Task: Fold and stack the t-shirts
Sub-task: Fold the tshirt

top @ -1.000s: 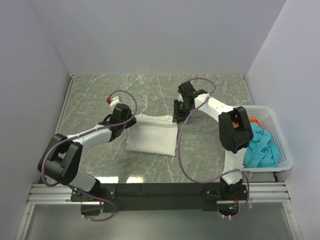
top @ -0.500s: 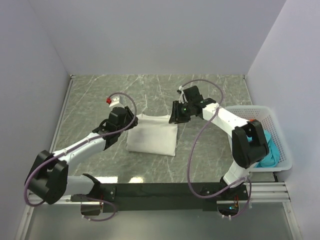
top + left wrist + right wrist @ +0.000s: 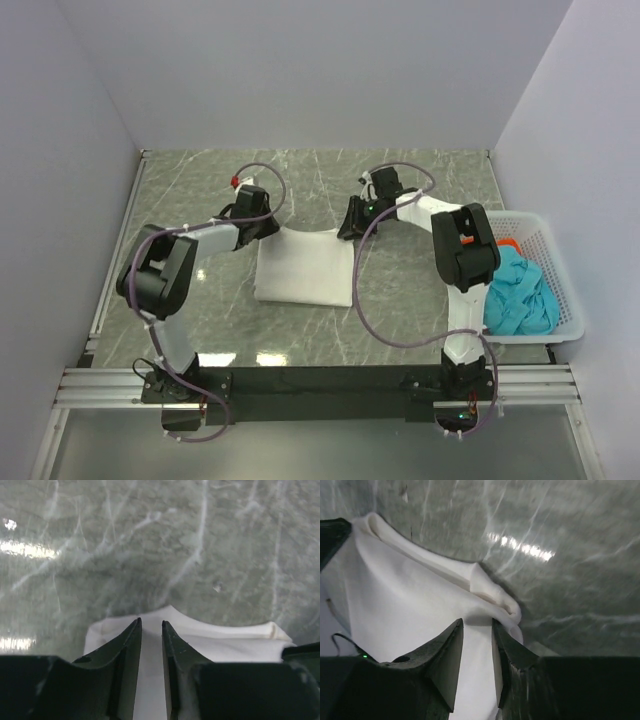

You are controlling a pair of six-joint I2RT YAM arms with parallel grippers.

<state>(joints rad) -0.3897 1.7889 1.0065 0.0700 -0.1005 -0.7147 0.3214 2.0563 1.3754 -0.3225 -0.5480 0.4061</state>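
The white t-shirt [image 3: 305, 268] lies folded into a rectangle at the table's middle; its red print is hidden. My left gripper [image 3: 270, 229] is at its far left corner and my right gripper [image 3: 346, 229] at its far right corner. In the left wrist view the jaws [image 3: 150, 622] stand narrowly apart with white cloth [image 3: 210, 640] between them. In the right wrist view the jaws [image 3: 477, 621] stand slightly apart over the cloth [image 3: 410, 595], which bunches past the tips. The teal t-shirt [image 3: 520, 295] and the red-orange t-shirt [image 3: 510, 243] lie crumpled in the basket.
A white mesh basket [image 3: 566, 290] stands at the table's right edge. The grey marble tabletop [image 3: 200, 190] is walled at the back and both sides. Purple cables loop off both arms over the table.
Both grippers moved onto the shirt's far corners: the left one went back and right, the right one went slightly back and left. The shirt's far edge is slightly narrower.
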